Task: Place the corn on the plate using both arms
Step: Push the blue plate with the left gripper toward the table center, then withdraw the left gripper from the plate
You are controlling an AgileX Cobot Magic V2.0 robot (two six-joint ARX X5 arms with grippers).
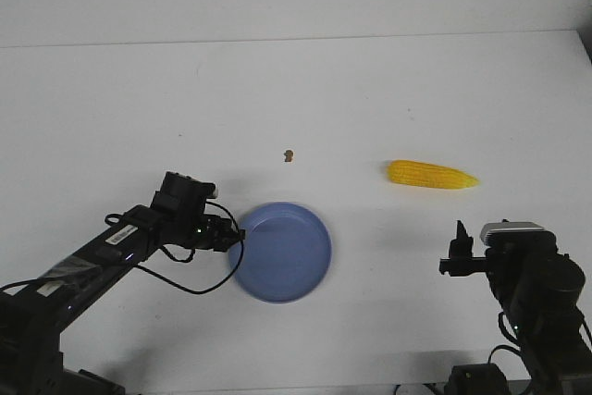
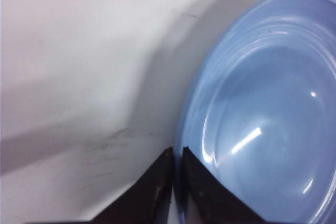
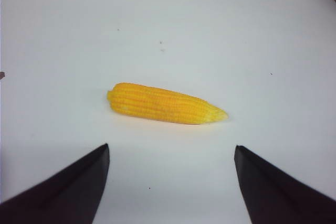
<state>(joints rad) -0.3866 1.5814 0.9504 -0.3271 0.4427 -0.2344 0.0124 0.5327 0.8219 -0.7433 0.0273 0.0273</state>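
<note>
Corn (image 1: pixel 432 175) lying far-right on surface (image 1: pixel 370 90); left tool (image 2: pixel 176 156) pinching plate (image 1: pixel 282 252) rim, right tool (image 3: pixel 170 182) hovering spread apart nearer.

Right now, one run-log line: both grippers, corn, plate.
left gripper: shut on plate rim | right gripper: open, short of corn, no contact | corn: on table, right of plate | plate: empty

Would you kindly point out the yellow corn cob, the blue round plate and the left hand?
Yellow corn cob (image 1: pixel 432 174): front view, middle of the cob.
Blue round plate (image 1: pixel 319 233): front view, right rim.
Left hand (image 2: pixel 176 153): left wrist view, between its fingertips.
</note>
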